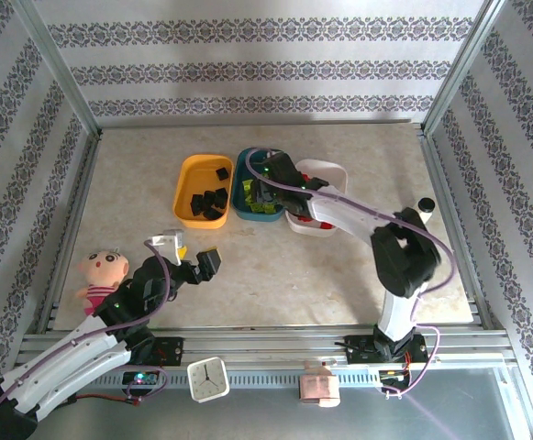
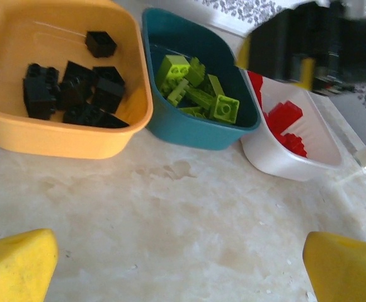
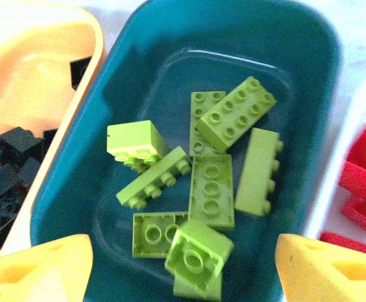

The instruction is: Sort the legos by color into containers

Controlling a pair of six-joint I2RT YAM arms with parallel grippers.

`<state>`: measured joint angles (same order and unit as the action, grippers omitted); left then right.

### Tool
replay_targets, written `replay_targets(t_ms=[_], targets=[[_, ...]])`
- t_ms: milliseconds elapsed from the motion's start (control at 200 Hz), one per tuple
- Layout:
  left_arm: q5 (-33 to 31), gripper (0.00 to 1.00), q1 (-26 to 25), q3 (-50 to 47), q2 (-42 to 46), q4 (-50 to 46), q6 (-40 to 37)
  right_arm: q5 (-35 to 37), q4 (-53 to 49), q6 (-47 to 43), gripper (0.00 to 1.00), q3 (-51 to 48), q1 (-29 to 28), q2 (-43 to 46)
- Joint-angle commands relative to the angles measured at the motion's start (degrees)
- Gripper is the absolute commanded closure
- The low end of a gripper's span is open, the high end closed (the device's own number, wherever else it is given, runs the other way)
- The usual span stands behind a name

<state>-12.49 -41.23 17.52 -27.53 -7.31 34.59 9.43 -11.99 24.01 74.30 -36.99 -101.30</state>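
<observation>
The sorting looks all but finished; every brick I can see lies in a tray with others of its own colour. The black bricks (image 2: 75, 88) are heaped in the orange tray (image 2: 57, 141); the green bricks (image 3: 211, 189) lie in the teal tray (image 3: 75, 189) just beside it; the red bricks (image 2: 286, 126) sit in the white tray (image 2: 321, 151) on the teal tray's other side; the three trays stand in a row, touching or nearly so. The right claw (image 3: 183, 280) hangs over the teal tray with its jaws spread wide and nothing gripped; one green brick lies tilted on the pile directly beneath the gap. The left claw (image 2: 181, 267) is released too and empty, well above the bare tabletop (image 2: 170, 207) near the trays. By my judgement little is left, perhaps only to draw both arms back; whether any brick hides under the right arm I cannot tell.
</observation>
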Motion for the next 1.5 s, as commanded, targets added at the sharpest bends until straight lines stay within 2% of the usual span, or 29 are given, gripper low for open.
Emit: replay_targets(t_ms=[0, 35, 115, 260, 365, 445, 535, 660, 750, 825, 939, 1129, 1169, 1249, 1304, 1359, 1409, 1494], targets=[[-6.7, 0.01, 0.2, 4.1, 0.1, -2.0, -1.2, 3.4, 5.4, 1.0, 0.2, -6.9, -1.0, 10.6], [-8.1, 0.01, 0.2, 4.7, 0.2, -1.8, -1.9, 3.9, 6.9, 1.2, 0.13, -9.8, -1.2, 12.9], [-10.3, 0.01, 0.3, 5.5, 0.2, 0.6, -3.9, 5.2, 10.2, 1.3, 0.02, -15.8, -1.6, 18.5], [-15.5, 0.01, 2.6, 5.9, -2.2, 7.1, -10.0, 11.8, 13.8, 1.5, 0.02, -24.6, -2.3, 25.7], [-15.5, 0.01, 9.8, 8.7, -10.5, 8.7, -17.8, 16.7, 22.4, -0.6, 0.02, -33.0, -3.0, 30.9], [-13.3, 0.01, 15.5, 10.7, -17.4, 10.7, -23.3, 16.1, 29.1, -3.7, 0.02, -38.1, -3.2, 34.2], [-14.6, 0.01, 21.3, 11.5, -24.1, 13.9, -27.4, 14.4, 29.2, -6.5, 0.02, -39.5, -3.0, 36.6], [-14.6, 0.01, 28.0, 9.6, -32.6, 23.3, -32.6, 15.0, 28.4, -8.2, 0.02, -40.2, -2.7, 38.7], [-9.0, 0.01, 33.3, 4.7, -37.0, 36.0, -31.5, 15.5, 28.5, -8.2, 0.02, -40.8, -2.1, 39.7], [-7.6, 0.01, 34.9, -0.4, -41.6, 49.6, -32.8, 15.5, 28.5, -8.9, 0.02, -41.2, -1.6, 40.7], [-4.8, 0.01, 36.6, -1.7, -49.9, 60.4, -34.9, 16.6, 28.3, -9.5, 0.02, -42.4, -1.5, 43.2], [4.5, 0.01, 38.8, 0.2, -62.0, 68.9, -34.6, 22.6, 27.3, -8.9, 0.02, -45.7, -0.7, 48.7], [6.3, 0.01, 38.8, 0.1, -65.3, 73.8, -36.0, 22.9, 27.1, -8.9, 0.02, -46.3, -0.1, 49.8], [8.3, 0.01, 40.2, 4.2, -62.3, 60.1, -33.9, 24.3, 26.0, -8.4, 0.02, -47.2, 1.4, 51.5], [10.4, 0.01, 40.9, 4.1, -64.3, 64.1, -34.2, 24.0, 26.1, -9.7, 0.02, -47.9, 2.6, 52.3], [10.5, 0.01, 41.1, 4.7, -63.2, 60.5, -33.8, 22.1, 27.0, -12.3, 0.02, -48.7, 4.3, 52.9], [10.1, 0.01, 41.1, 4.3, -63.9, 63.0, -34.1, 20.6, 27.5, -14.2, 0.02, -49.5, 5.7, 53.0], [3.1, 0.01, 40.5, 2.8, -63.4, 64.8, -32.0, 19.4, 30.7, -18.4, 0.02, -51.1, 7.9, 52.2]])
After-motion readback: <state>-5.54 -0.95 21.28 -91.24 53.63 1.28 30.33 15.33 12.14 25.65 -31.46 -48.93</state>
